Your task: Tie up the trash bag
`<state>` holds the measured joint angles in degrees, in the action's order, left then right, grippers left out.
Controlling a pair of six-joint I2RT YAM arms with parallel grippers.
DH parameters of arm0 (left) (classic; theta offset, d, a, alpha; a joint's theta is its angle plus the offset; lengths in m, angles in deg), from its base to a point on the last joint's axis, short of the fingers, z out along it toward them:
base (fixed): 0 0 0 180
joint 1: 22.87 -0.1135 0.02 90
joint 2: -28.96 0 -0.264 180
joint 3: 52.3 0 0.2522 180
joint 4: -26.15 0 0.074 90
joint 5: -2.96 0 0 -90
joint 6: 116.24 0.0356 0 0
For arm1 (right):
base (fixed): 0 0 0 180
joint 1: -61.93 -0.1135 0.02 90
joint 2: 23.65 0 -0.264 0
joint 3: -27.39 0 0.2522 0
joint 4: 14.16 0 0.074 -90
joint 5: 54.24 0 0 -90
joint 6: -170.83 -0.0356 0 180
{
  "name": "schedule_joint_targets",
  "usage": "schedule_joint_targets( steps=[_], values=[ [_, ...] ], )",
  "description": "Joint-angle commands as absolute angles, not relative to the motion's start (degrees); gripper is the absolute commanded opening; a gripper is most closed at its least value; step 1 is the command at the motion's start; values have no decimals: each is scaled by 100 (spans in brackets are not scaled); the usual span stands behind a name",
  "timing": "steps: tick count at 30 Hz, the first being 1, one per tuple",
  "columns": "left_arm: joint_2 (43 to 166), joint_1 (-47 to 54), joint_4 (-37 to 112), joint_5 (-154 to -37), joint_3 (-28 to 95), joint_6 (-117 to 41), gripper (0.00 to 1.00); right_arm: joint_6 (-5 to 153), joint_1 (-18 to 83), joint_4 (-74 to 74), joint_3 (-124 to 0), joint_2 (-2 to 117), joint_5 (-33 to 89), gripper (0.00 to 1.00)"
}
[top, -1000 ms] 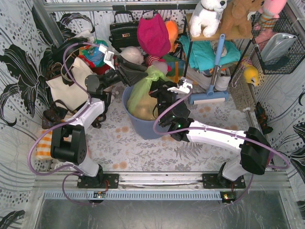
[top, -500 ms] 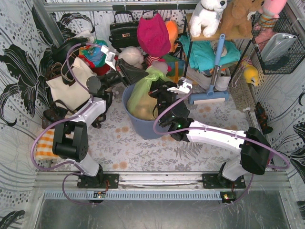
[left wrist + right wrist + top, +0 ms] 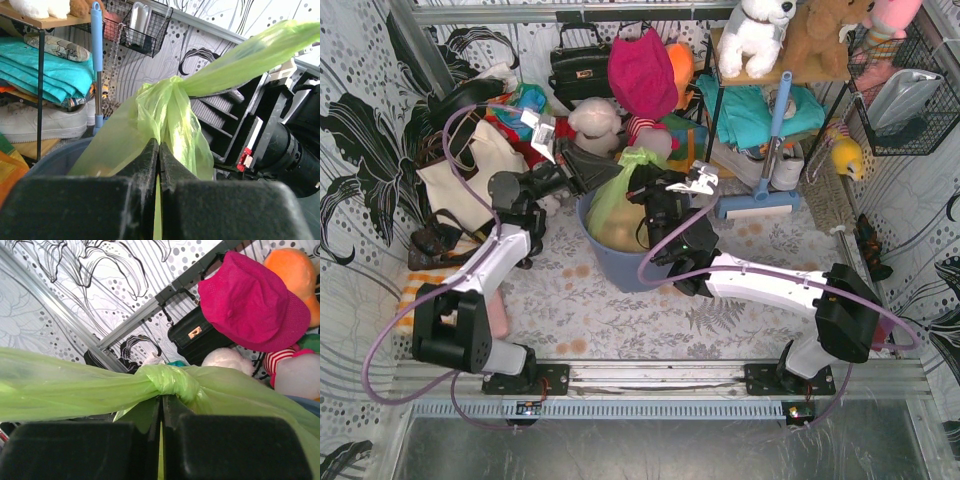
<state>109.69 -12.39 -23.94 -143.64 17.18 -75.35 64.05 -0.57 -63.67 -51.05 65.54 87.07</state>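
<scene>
**Top view.** A leaf-patterned desk (image 3: 620, 320), backed by handbags (image 3: 582, 68) and plush toys (image 3: 757, 35), is carrying the blue-grey bin (image 3: 620, 265). The trash bag (image 3: 610, 205) is sitting inside it, its neck rising above the rim. My left end effector (image 3: 608, 172) and right end effector (image 3: 648, 190) are meeting at that neck from opposite sides.

**Left wrist view.** My left end effector (image 3: 159, 155) is clenching a fold of the green film just below a knot (image 3: 161, 95). A tail of the bag is stretching away to the upper right.

**Right wrist view.** My right end effector (image 3: 161, 407) is clamping the film directly under the same knot (image 3: 167, 377), with a taut band running off to the left.

**Risk, in my judgement.** The film is thin, so pulling my grips apart too hard could tear it. A shallow pinch could slip and leave the knot loose. An upward tug could tip the bin.
</scene>
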Motion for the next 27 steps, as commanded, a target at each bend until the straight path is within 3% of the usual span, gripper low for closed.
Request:
schedule_joint_targets(
  steps=[1,11,27],
  values=[
    [10571,-1186,-1917,-14369,1534,-7045,10,6781,-90,-7127,-5095,6681,8269,0],
    [10118,-883,-671,-14465,1477,-6211,10,7247,-84,-7798,-4904,6771,7446,0],
    [9690,-790,-12,-14732,1238,-5879,10,8126,-69,-8406,-4701,6827,6916,0]
  ],
)
